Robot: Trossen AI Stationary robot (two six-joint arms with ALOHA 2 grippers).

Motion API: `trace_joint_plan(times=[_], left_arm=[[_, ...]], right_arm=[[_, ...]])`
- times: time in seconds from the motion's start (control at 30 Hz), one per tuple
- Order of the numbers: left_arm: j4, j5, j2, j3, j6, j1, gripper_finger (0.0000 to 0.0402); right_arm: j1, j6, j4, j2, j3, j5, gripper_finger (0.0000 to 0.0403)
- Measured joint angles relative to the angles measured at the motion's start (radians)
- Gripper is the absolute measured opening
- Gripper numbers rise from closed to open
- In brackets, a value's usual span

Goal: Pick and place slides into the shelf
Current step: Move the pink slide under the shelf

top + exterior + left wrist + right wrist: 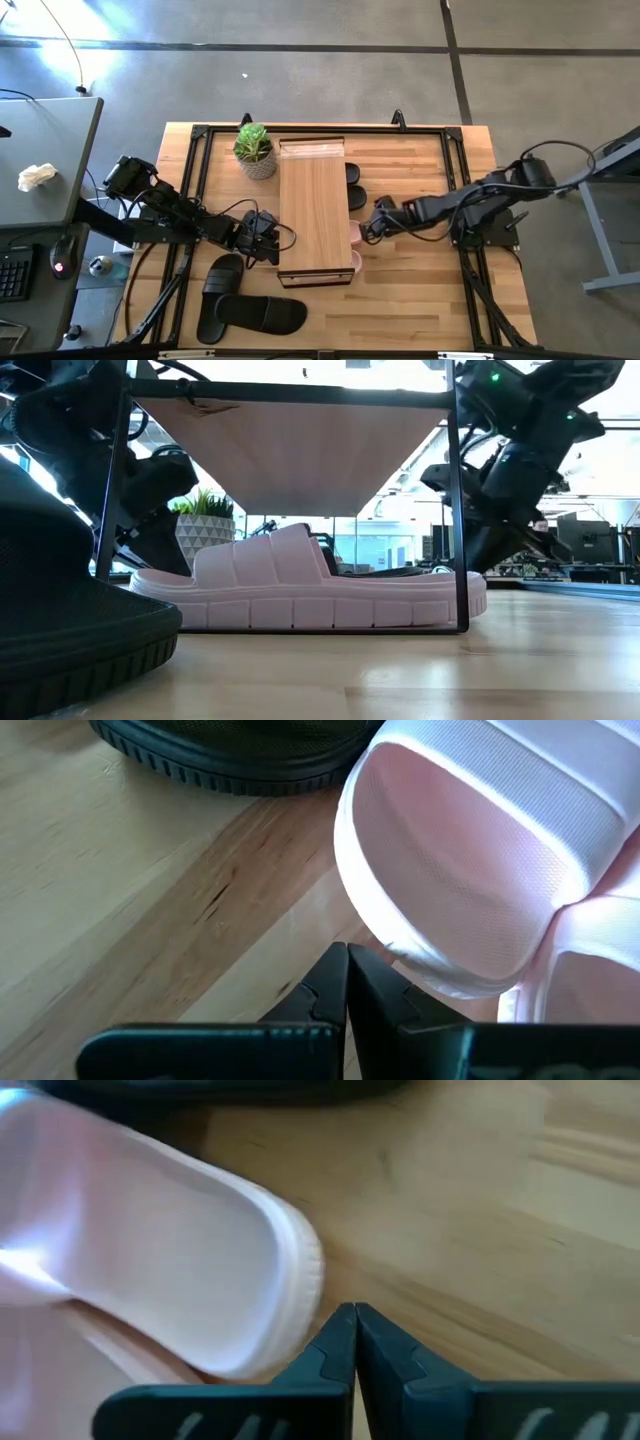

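Note:
The shelf point(315, 212) stands mid-table, seen from below as a plank on black posts point(290, 450). A pale pink slide point(300, 595) lies sole-down under it; pink ends point(355, 233) poke out on its right side. Black slide ends point(355, 186) show farther back. Two black slides point(245, 305) lie flat on the table at the near left. My left gripper point(272, 240) is shut at the shelf's left side, at a pink slide's rounded end point(450, 870). My right gripper point(368, 230) is shut at the shelf's right side, beside a pink slide's end point(200, 1260). My left gripper has its shut fingertips point(372, 970) against the rim of the pink slide's rounded end point(400, 960), coming slanting down from the table's left. The slide lies flat on the table. My right gripper's shut tips stand right beside the pink slide's end rim point(312, 1295); whether they touch it I cannot tell.
A potted plant point(254, 150) stands at the shelf's far left corner. A black slide point(240, 750) lies close beyond my left gripper. Bare wood point(430, 290) lies near right. A grey desk point(45, 160) with a keyboard and mouse stands off the table's left.

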Motion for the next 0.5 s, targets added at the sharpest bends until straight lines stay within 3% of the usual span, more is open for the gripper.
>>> trace_joint_plan(times=[0.5], left_arm=[[-0.008, 0.003, 0.0, 0.0, -0.002, -0.001, 0.0]], right_arm=[[-0.019, -0.015, 0.142, 0.057, 0.0, -0.064, 0.0]])
